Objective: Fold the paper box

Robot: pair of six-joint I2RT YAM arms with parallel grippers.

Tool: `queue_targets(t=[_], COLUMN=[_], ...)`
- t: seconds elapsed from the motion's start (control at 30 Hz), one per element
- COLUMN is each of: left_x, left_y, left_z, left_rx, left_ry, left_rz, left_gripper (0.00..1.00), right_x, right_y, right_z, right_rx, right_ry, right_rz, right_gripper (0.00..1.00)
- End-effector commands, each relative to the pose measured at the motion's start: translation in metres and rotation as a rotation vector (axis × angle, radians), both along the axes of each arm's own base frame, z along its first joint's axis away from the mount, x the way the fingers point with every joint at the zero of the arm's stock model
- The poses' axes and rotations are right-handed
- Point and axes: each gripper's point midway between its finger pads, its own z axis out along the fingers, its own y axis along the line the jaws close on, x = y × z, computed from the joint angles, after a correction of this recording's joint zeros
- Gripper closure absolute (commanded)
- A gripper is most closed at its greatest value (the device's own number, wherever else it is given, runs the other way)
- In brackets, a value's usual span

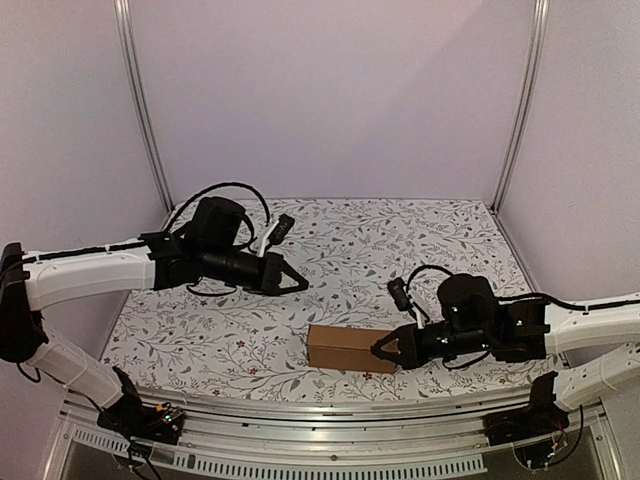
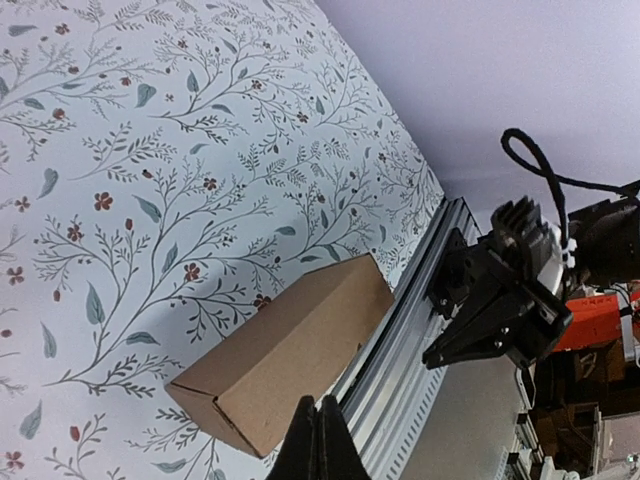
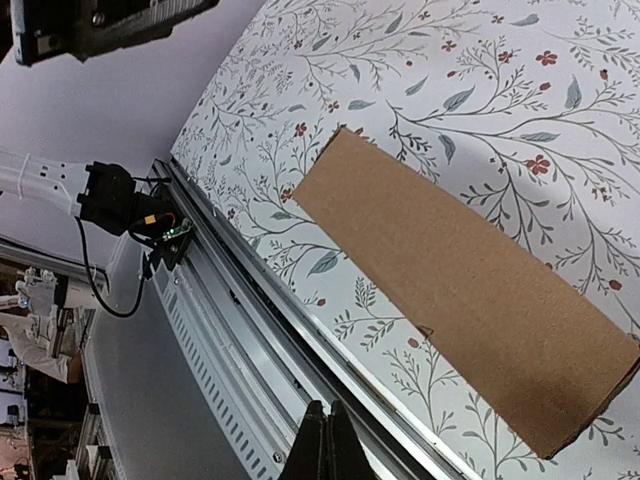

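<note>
2 arms reach inward: left tool [image 1: 300, 284] together aloft; right tool [image 1: 379, 350] together, held above paper box [image 1: 345, 347].

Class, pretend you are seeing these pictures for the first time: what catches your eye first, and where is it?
A plain brown paper box, already a closed carton, lies near the front edge of the flower-patterned table. The right gripper, shut, points at its right end; the left gripper, also shut, hovers farther back.
</note>
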Motion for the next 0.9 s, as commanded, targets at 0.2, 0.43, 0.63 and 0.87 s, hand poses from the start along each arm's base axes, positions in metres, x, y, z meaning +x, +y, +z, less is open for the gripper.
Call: queue_targets(t=[0.2, 0.43, 0.63, 0.87], left_x=[0.033, 0.036, 0.031, 0.023], left_y=[-0.024, -0.033, -0.028, -0.018], left_z=[-0.048, -0.081, -0.108, -0.118], left_rx=[0.132, 0.172, 0.22, 0.246], left_ry=[0.076, 0.166, 0.211, 0.232], left_rz=[-0.031, -0.043, -0.04, -0.033], left_gripper=[1.0, 1.0, 1.0, 1.0], right_x=[-0.015, 0.008, 0.033, 0.06], right_y=[-0.018, -0.019, -0.011, 0.014], right_z=[-0.07, -0.086, -0.086, -0.085], right_rx=[-0.41, -0.536, -0.586, -0.569], right_ry=[-0.086, -0.121, -0.178, -0.218], right_rz=[0.061, -0.043, -0.146, -0.146], right_gripper=[1.0, 1.0, 1.0, 1.0])
